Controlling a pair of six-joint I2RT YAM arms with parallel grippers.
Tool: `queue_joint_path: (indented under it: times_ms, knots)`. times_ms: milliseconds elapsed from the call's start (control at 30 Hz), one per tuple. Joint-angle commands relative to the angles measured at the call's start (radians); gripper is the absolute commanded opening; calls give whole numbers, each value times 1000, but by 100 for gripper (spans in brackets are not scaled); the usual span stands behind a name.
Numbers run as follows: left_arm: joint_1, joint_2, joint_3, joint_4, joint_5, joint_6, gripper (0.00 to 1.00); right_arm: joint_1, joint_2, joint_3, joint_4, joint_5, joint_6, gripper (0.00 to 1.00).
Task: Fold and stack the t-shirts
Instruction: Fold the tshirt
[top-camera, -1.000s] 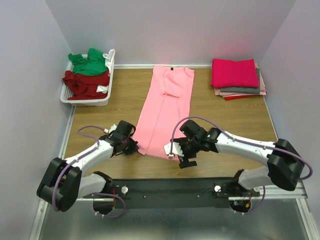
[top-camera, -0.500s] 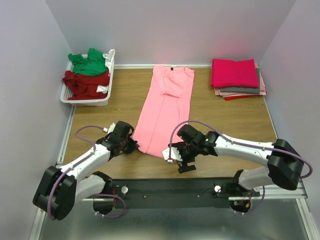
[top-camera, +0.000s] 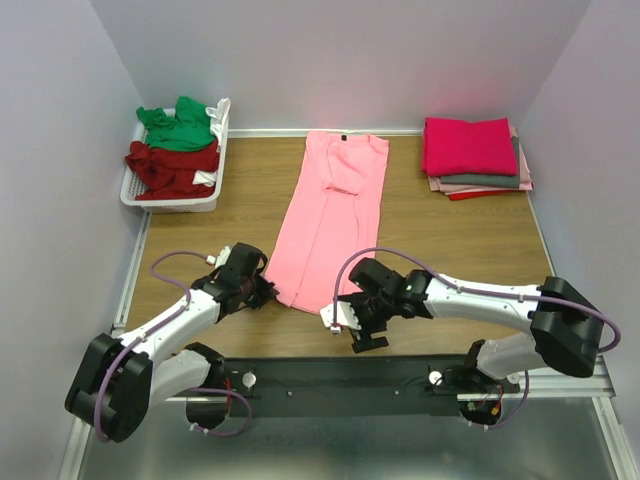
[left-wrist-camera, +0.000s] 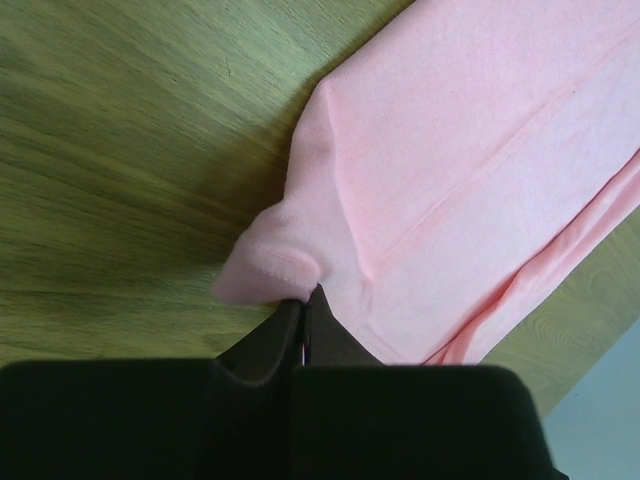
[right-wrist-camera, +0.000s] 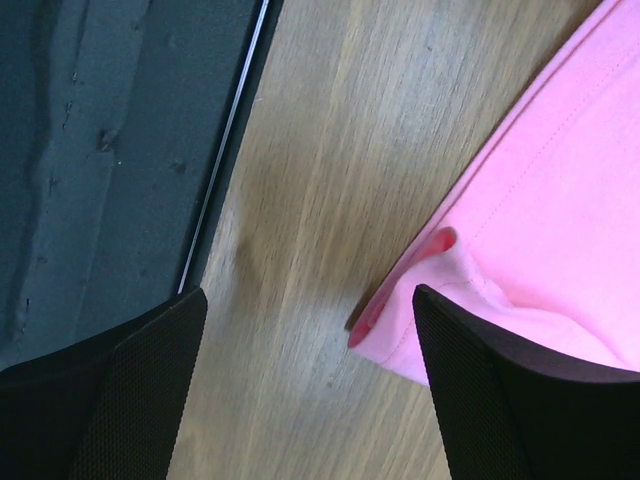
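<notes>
A light pink t-shirt lies folded into a long strip down the middle of the wooden table, neck label at the far end. My left gripper sits at its near left corner. In the left wrist view the jaws are shut on a raised pinch of the pink hem. My right gripper is at the near right corner and stands open. The pink corner lies on the wood between the two black fingers, close to the right one.
A white slotted basket at the back left holds a green shirt and a dark red shirt. At the back right is a folded stack, magenta on top, grey below. The table's dark front rail runs just beside my right gripper.
My right gripper has slid slightly nearer, at the shirt's near right corner. My left gripper has closed on the near left corner and shifted slightly.
</notes>
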Motion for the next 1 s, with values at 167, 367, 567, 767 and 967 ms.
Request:
queue_joint_path:
  times_ms: [167, 367, 567, 767, 967]
  knots:
    - [-3, -24, -16, 21, 13, 7, 0, 19, 50, 5, 75, 67, 79, 83]
    - [-3, -26, -16, 26, 20, 10, 0, 19, 55, -16, 121, 162, 107, 79]
    - [-3, -26, -20, 34, 21, 12, 0, 19, 102, -15, 152, 231, 133, 70]
    - [-5, -33, -26, 38, 26, 12, 0, 20, 145, -7, 163, 264, 147, 63]
    - [-3, -36, -28, 43, 27, 13, 0, 14, 159, -10, 175, 290, 159, 50]
